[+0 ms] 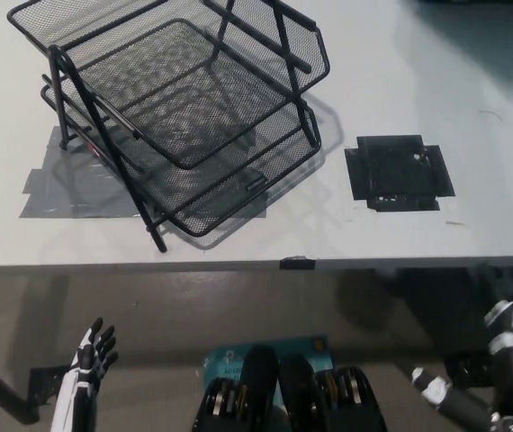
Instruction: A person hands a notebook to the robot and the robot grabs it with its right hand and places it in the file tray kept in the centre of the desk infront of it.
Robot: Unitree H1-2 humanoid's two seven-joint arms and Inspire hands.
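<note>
A black wire-mesh file tray (184, 99) with stacked tiers stands on the light grey desk (418, 72), towards its left and centre. No notebook and no person show in this view. My white left hand (90, 355) rests low at the lower left, below the desk's front edge, with its fingers apart and nothing in it. My black right arm and hand (499, 369) come in at the bottom right corner, also below the desk edge. Only part of that hand shows, and I see nothing held in it.
A black tape patch (399, 171) lies on the desk right of the tray. Grey tape (67, 189) is stuck under the tray's left side. The desk's front edge (256, 264) runs across the middle, with dark floor below.
</note>
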